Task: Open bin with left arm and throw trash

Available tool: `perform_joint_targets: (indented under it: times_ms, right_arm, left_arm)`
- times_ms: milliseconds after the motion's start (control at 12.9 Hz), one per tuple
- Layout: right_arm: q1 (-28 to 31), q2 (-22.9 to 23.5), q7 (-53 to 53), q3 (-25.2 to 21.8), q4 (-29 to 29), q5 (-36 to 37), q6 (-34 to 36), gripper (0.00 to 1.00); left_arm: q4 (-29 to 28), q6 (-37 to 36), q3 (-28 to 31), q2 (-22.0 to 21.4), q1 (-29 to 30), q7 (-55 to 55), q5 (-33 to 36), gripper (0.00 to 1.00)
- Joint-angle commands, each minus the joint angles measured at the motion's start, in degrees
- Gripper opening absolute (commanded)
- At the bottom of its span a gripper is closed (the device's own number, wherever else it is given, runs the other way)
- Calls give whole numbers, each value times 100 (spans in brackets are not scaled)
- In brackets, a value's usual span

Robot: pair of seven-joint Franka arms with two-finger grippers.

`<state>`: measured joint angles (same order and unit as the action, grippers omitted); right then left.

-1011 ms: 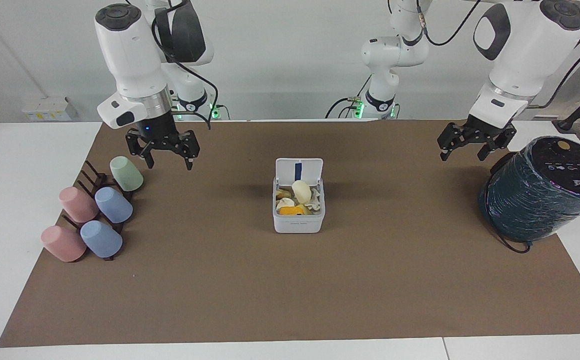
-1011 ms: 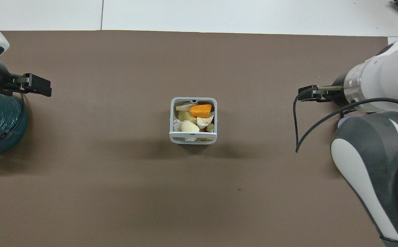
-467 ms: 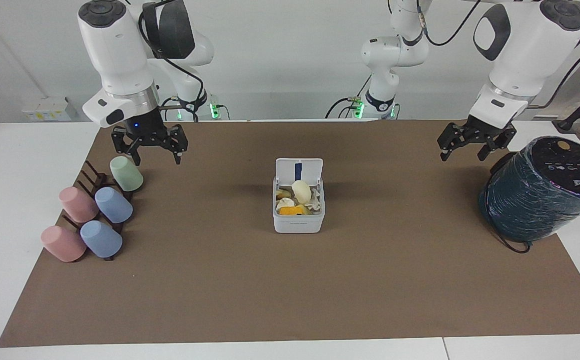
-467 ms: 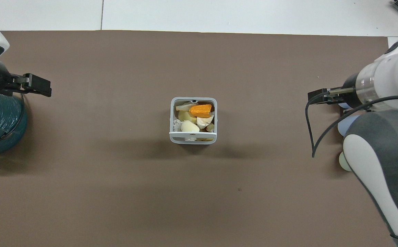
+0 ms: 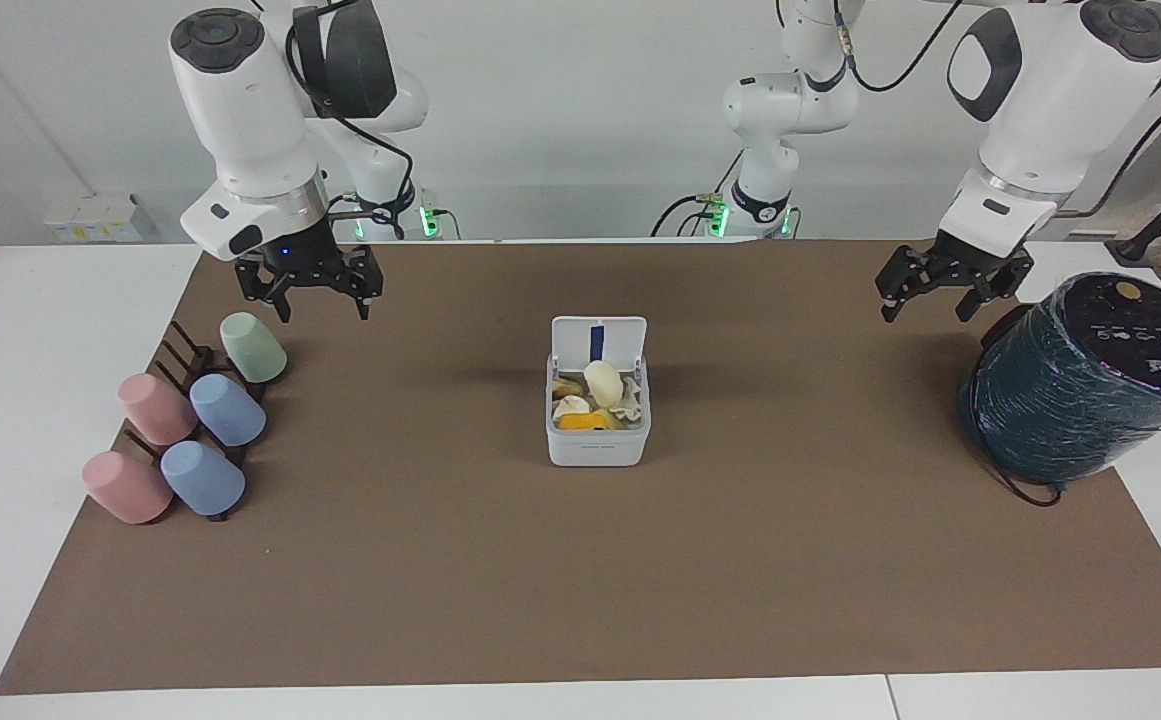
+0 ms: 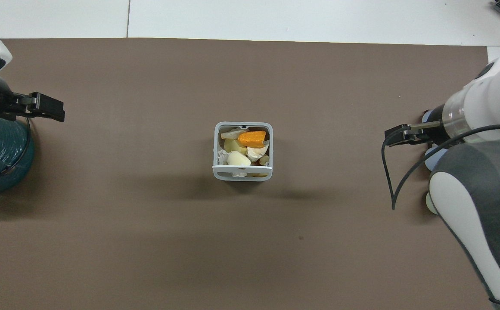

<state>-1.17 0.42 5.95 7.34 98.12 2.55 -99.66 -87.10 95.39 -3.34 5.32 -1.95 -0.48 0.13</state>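
White table (image 5: 60,330) under a brown mat (image 5: 580,580) (plain) — pale wall (image 5: 560,120).

Bin (image 5: 597,446) mid-mat, lid up, trash (image 5: 602,383) inside. Left gripper (image 5: 922,307) open over mat by teal cylinder (image 5: 1080,390); right gripper (image 5: 323,309) open above green cup (image 5: 253,347).

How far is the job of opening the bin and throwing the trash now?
Done: the small white square plastic bin stands with its lid up, and the cream and orange trash pieces lie inside. In hand: nothing; the left pincer and the right pincer are open and empty. Left: no trash shows on the brown mat.
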Motion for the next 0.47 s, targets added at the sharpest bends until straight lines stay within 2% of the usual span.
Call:
perform_joint_targets:
  times_ms: [0, 389]
  right_arm:
    - [99, -165, -59, 22, 190, -211, 16, 100]
    - [82, -253, -94, 22, 339, -203, 43, 100]
  left_arm:
    - [-228, 120, 9, -180, 19, 284, 127, 100]
    - [-237, 129, 17, -180, 28, 435, 127, 100]
